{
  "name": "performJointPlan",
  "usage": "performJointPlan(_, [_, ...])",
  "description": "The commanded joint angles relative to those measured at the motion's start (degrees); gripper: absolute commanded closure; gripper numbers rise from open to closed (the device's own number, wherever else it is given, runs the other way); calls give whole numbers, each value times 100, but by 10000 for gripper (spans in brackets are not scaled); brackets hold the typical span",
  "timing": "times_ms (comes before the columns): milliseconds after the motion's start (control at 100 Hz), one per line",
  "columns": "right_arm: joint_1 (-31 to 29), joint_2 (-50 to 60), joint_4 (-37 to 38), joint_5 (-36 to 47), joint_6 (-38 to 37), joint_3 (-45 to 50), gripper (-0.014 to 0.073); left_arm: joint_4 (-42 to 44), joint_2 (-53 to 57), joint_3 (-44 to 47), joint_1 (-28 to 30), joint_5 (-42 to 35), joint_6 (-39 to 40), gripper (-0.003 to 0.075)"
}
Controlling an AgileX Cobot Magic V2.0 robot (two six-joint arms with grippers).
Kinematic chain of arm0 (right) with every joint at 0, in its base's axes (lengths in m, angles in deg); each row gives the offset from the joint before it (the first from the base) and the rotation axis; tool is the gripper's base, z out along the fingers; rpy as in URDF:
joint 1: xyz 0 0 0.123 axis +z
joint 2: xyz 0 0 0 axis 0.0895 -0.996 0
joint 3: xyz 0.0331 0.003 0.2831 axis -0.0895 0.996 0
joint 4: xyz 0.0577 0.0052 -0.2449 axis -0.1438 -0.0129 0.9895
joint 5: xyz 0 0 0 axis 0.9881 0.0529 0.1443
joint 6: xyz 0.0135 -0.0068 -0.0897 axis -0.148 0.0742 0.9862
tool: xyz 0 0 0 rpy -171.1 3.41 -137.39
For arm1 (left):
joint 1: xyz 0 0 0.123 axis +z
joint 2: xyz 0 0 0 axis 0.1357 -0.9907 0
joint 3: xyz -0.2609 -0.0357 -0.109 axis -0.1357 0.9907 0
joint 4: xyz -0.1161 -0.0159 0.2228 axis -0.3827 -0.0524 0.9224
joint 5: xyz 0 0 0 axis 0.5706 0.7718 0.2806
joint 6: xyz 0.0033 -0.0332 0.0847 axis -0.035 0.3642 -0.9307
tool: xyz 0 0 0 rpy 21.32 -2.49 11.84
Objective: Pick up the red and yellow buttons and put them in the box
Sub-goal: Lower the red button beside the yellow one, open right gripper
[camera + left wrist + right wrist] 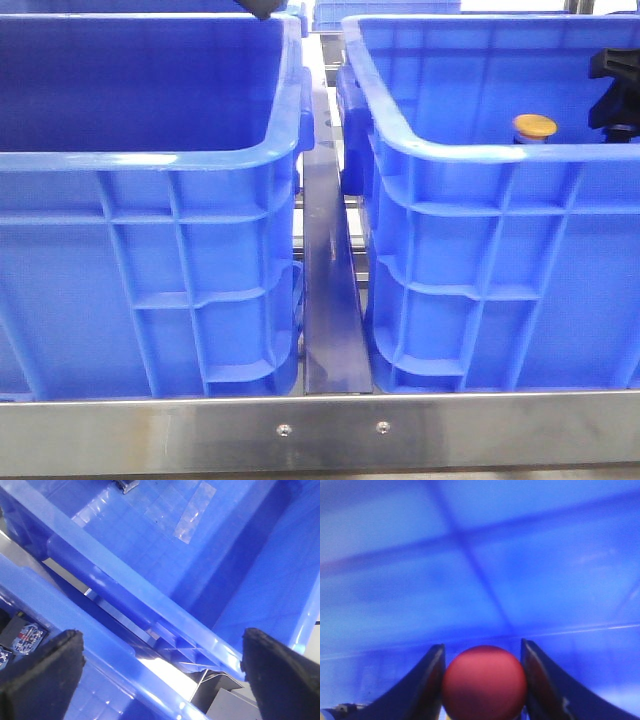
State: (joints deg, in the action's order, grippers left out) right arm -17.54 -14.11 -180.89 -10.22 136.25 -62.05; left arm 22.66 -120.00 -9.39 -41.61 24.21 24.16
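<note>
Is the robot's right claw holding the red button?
Yes. The right gripper is shut on the red button; its fingers press both sides of the cap.

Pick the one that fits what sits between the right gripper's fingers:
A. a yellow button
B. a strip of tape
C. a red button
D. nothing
C: in the right wrist view the red button sits between the right gripper's fingers.

The yellow button (534,127) showed only its cap above the crate rim (470,152) — the right gripper (617,85) was cut off at the edge, and the red button (484,682) was out of sight in the front view.
</note>
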Motion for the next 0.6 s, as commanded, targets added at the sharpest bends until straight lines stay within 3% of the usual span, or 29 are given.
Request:
performJointPlan(0, [-18, 215, -95, -234, 106, -147, 109, -218, 211, -188, -42, -253, -8, 115])
performJointPlan(80, [-18, 227, -95, -299, 101, -147, 63, -218, 211, -188, -42, -243, -8, 115])
performJointPlan(590, [-18, 1133, -84, -295, 101, 185, 67, -218, 211, -188, -42, -200, -8, 115])
